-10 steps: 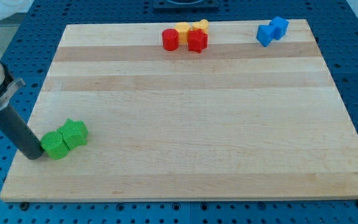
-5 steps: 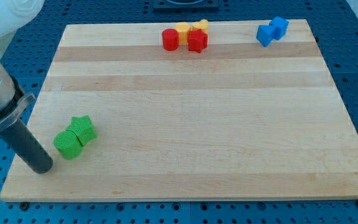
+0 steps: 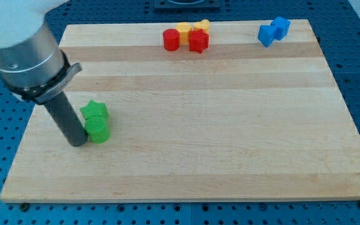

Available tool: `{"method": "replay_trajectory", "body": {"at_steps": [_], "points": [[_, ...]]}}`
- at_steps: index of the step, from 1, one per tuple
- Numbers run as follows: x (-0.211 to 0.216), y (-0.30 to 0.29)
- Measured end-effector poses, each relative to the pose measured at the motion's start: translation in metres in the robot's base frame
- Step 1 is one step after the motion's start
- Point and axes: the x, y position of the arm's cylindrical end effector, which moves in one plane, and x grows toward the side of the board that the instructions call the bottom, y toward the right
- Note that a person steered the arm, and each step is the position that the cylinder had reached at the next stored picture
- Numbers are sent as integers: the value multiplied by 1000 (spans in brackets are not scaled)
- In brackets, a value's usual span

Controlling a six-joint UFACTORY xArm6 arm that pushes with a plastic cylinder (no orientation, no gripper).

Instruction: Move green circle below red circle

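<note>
The green circle lies at the board's left, touching a green star just above it. My tip stands right against the green circle's left side. The red circle sits near the view's top, left of centre, far from the green circle. It touches a cluster with a red star-like block and two yellow blocks.
Two blue blocks sit together at the board's top right. The wooden board ends close to the left of my tip. The arm's grey body hangs over the board's top left.
My tip has moved right and up the view, pushing the green circle and green star rightward. The green circle now sits below the star instead of at its lower left.
</note>
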Motion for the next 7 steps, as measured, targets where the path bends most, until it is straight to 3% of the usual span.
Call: {"method": "replay_trajectory", "body": {"at_steps": [7], "points": [[-43, 177]]}}
